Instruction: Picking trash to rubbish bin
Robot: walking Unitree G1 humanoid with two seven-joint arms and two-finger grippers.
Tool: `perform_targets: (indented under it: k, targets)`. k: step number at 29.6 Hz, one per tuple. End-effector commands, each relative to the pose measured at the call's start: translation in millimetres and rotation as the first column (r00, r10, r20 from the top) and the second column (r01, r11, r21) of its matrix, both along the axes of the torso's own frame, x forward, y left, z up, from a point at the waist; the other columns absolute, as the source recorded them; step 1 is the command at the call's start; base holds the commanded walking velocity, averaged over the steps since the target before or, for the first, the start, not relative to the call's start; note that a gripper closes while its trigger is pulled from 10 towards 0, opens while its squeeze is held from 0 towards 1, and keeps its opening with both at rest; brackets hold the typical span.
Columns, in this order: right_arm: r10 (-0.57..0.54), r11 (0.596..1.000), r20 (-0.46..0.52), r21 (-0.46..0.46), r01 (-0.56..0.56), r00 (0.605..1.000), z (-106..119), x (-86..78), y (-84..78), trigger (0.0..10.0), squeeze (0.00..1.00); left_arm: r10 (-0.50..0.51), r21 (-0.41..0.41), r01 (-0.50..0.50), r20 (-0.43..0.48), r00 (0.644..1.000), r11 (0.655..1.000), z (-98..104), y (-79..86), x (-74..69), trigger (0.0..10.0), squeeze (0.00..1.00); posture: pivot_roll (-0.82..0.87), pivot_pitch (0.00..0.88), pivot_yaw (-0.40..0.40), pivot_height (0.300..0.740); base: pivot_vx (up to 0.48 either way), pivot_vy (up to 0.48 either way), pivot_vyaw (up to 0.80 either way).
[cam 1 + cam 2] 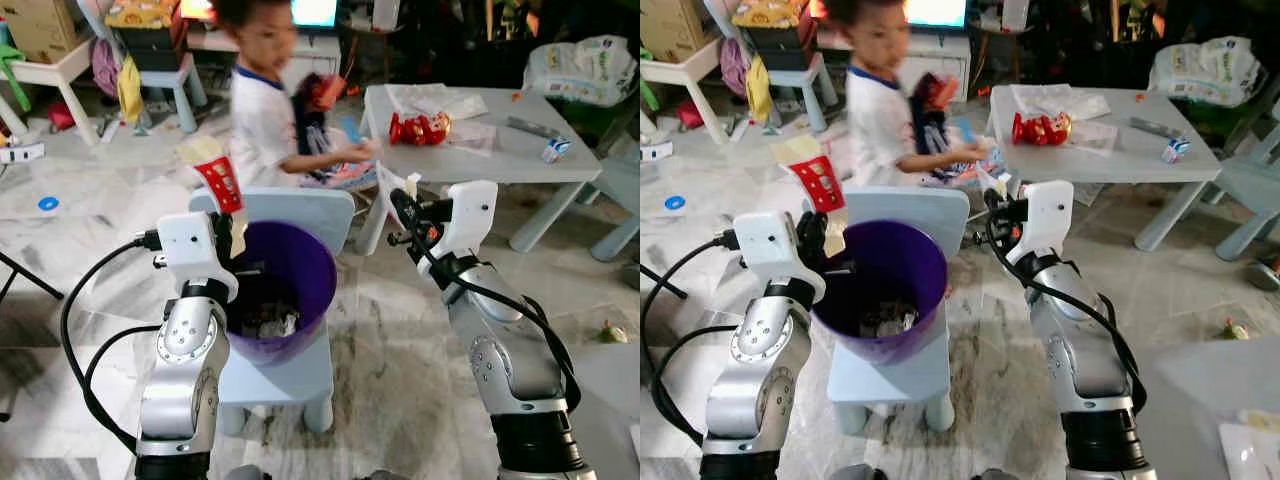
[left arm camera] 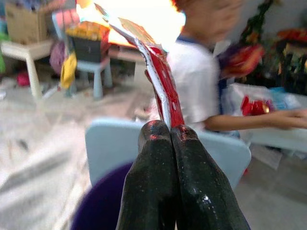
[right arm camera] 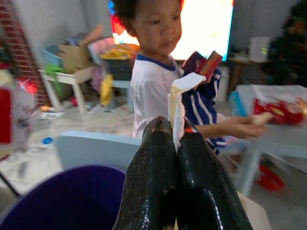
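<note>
Cluttered playroom, marble floor, person standing at the far side. Purple bin (image 1: 280,290) on a small blue chair (image 1: 290,375) already holds some scraps. Left gripper (image 1: 232,232) pinches a red wrapper (image 1: 220,185) over the rim; right gripper (image 1: 405,205), just right of the bin, clamps a pale scrap (image 3: 180,103). Both drops left, I'd say.

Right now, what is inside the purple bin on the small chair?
Inside the purple bin, some crumpled pale trash lies at the bottom. The near part of the bottom is covered by the bin's wall and the left end effector.
</note>
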State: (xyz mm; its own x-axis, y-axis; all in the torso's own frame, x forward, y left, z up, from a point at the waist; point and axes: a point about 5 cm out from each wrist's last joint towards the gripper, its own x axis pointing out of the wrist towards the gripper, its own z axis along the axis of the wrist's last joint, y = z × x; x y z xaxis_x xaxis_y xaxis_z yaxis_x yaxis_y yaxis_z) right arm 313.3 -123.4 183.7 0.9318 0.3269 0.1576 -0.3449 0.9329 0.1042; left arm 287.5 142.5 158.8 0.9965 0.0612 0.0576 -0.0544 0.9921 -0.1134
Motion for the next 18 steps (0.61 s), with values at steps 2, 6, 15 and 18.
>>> perform_targets:
  k: [2, 6, 15, 18]
  targets:
    - [-0.016, 1.000, 0.009, 0.001, 0.016, 1.000, 2, -0.8, -4.6, 0.0, 0.00, 0.059, -0.008, -0.060, -0.076, 0.995, 0.998, -13, 10.7, -2.6, 0.0, 0.00, 0.07, 0.139, -0.089, 0.740, 0.000, 0.000, 0.00]
    - [-0.017, 1.000, 0.007, -0.001, 0.017, 1.000, 2, -0.9, -5.1, 0.0, 0.00, 0.089, -0.012, -0.091, -0.114, 0.989, 0.996, -20, 15.8, -3.7, 0.0, 0.00, 0.07, 0.139, -0.089, 0.740, 0.000, 0.000, 0.00]
    - [-0.024, 1.000, 0.005, -0.009, 0.024, 1.000, 2, -1.9, -9.4, 0.0, 0.00, 0.101, -0.071, -0.132, -0.338, 0.936, 0.989, -56, 22.3, -9.7, 0.0, 0.00, 0.07, 0.143, -0.091, 0.740, 0.000, 0.000, 0.00]
    - [-0.027, 1.000, 0.007, -0.011, 0.027, 1.000, 2, -2.3, -10.4, 0.0, 0.00, 0.062, -0.092, -0.106, -0.390, 0.919, 0.990, -65, 22.7, -9.2, 0.0, 0.00, 0.06, 0.149, -0.091, 0.740, 0.000, 0.000, 0.00]
